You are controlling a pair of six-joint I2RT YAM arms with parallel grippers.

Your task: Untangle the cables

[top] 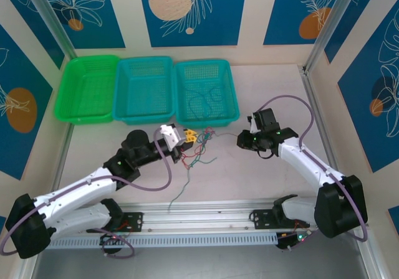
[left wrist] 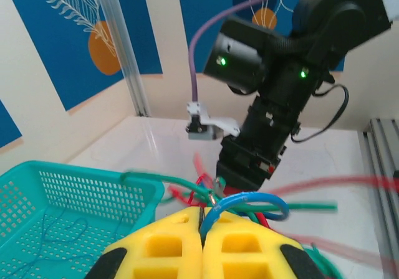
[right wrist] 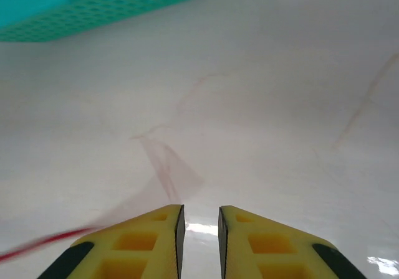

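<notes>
Tabletop (top: 249,179) has three baskets along the far edge. The right teal basket (top: 209,118) holds a few thin strands, colours too faint to call. Left end effector (left wrist: 202,220) is closed, fingers pressed together on the blue cable (left wrist: 249,196), which loops out of the seam. Right end effector (right wrist: 199,212) sits low over bare tabletop with a narrow gap between the fingers and nothing in it. Cable tangle (top: 201,141) lies just in front of that basket, between the two end effectors. My read: mid-separation, blue strand is the one in hand. Next move needs the right side to pin the knot or take the red strand (right wrist: 37,245) so blue can draw clear. Blur hides the red/green crossings, so I can't count strands.
</notes>
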